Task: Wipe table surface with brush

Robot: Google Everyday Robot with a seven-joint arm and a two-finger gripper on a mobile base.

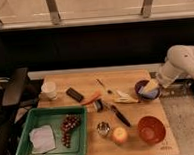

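**Q:** Position of the gripper?

**A:** The gripper (151,85) is at the table's (128,80) right edge, over or against the rim of the dark bowl (141,91). The white arm (182,63) reaches in from the right. Whether the gripper is spread, closed or holding anything, I cannot tell.

**Q:** And the brush?

**A:** The brush (98,106) lies on the table near its middle, well apart from the gripper. It sits just below an orange item (92,98) and just beside the upper end of a black-handled utensil (120,115).

**Q:** Other items noted?

**A:** A black block (74,94) and a white cup (49,89) are at the back left. A slim utensil (102,84) lies toward the back centre, and a pale item (124,96) lies left of the dark bowl. Along the front stand a metal cup (103,128), an apple (119,135) and a red bowl (151,129). A green tray (55,109) at the front left holds grapes (69,126) and a pale cloth (43,137).
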